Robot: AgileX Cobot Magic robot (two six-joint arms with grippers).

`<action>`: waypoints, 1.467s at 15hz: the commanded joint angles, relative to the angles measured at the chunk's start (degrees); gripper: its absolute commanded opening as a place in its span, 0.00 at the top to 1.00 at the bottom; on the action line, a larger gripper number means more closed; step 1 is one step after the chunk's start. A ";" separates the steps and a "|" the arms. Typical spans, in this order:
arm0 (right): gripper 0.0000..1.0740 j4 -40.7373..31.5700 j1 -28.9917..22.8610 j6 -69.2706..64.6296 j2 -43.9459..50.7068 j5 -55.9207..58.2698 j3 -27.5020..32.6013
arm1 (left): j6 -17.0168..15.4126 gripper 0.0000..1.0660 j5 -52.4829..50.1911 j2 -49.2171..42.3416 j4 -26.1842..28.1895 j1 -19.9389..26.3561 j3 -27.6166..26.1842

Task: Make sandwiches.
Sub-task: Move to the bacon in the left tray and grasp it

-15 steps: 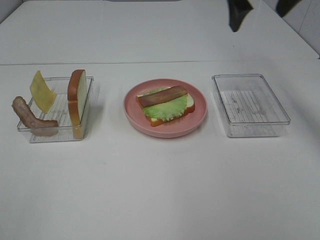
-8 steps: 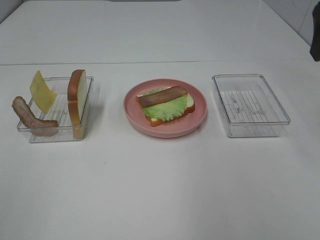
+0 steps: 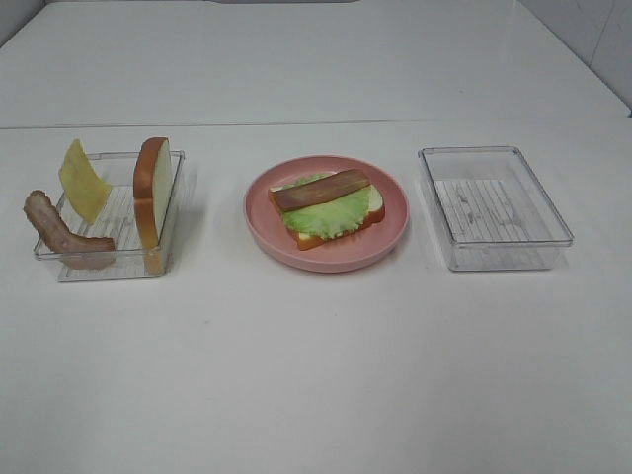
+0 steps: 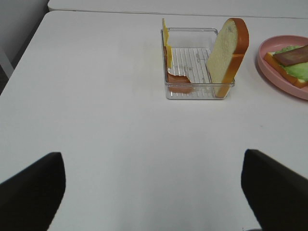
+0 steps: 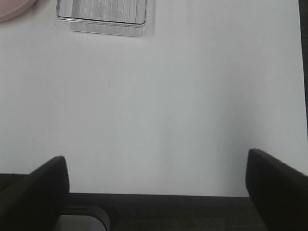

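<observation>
On the pink plate [image 3: 265, 229] lies a partial sandwich [image 3: 328, 207]: a bread slice, a green lettuce leaf [image 3: 321, 217] and a brown bacon strip [image 3: 321, 189] on top. The left clear tray [image 3: 118, 265] holds a second bacon strip [image 3: 61, 237], a yellow cheese slice [image 3: 82, 180] and an upright bread slice [image 3: 151, 193]. Neither gripper shows in the high view. My left gripper [image 4: 151, 161] is open over bare table, short of that tray [image 4: 168, 91]. My right gripper [image 5: 156, 159] is open near the table's front edge, well back from the other tray [image 5: 101, 21].
An empty clear tray [image 3: 494, 247] stands right of the plate. The plate's rim [image 4: 269, 67] shows at the edge of the left wrist view. The dark floor beyond the table edge [image 5: 192, 211] shows under the right gripper.
The right arm's dark shape at the top right of the high view slid off to the right and is out of view now. The food and trays have not moved.
</observation>
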State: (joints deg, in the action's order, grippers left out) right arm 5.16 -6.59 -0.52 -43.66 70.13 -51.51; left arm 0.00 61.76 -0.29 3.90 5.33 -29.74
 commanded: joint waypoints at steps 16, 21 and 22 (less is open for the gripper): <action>0.10 0.97 0.17 0.06 41.88 -0.17 23.26 | 0.00 0.15 -0.23 -0.92 0.40 0.11 0.06; 0.10 -1.49 0.17 0.06 45.66 -6.02 24.98 | 0.00 0.15 -0.23 -0.86 0.40 0.11 0.06; 0.10 -2.46 0.17 0.52 45.66 -7.10 25.61 | 0.00 0.15 -0.23 -0.86 0.40 0.11 0.06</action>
State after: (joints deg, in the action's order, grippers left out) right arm 3.04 -6.59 -0.52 0.23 64.11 -26.13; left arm 0.00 61.76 -0.29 3.90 5.33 -29.74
